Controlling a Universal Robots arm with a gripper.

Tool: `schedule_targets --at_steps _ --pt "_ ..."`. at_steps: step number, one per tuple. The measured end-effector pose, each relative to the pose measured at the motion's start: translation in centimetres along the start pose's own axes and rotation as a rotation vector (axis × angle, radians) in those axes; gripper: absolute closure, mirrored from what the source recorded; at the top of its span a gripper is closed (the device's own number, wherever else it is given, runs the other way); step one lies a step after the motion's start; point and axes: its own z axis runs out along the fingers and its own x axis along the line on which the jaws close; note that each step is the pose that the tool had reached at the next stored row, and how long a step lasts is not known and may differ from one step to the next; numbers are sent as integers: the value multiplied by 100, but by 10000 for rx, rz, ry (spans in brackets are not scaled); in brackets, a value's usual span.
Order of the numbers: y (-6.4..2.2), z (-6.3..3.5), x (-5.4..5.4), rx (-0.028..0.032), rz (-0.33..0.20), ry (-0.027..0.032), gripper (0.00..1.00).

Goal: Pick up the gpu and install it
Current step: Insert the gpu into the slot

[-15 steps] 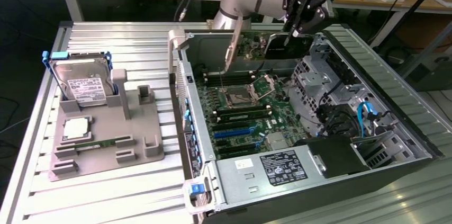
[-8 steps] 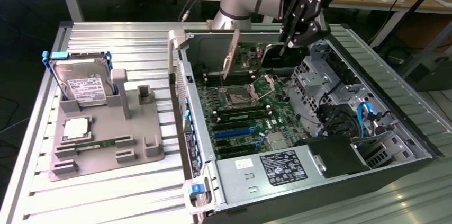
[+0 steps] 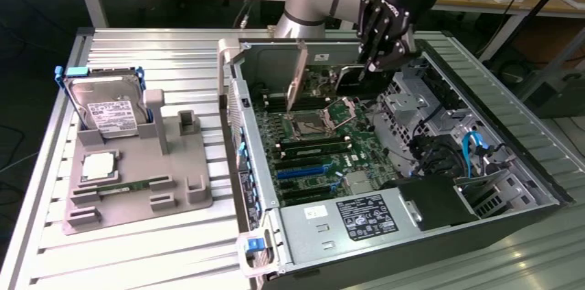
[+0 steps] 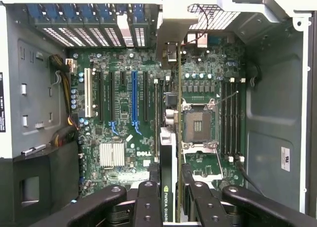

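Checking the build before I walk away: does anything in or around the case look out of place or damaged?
Nothing damaged or spilled. The gpu isn't in a slot: the gripper holds it above the motherboard. The CPU socket is open and empty.

Arm (image 3: 306, 2) bent over, jaws pointing down, gripping

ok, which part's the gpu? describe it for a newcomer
At the open computer case, above the motherboard, the arm's fingers pinch a thin upright card: the gpu. Unlike the silver hard drive outside on the grey stand, it is black with a tan metal bracket at one end.
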Motion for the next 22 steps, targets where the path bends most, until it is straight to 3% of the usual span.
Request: schedule_targets --at_steps 12,19,22 --pt "-5 223 10 1 -1 -1 73" --pt "107 296 18 1 0 1 73" --pt "117 324 56 4 -1 0 73"
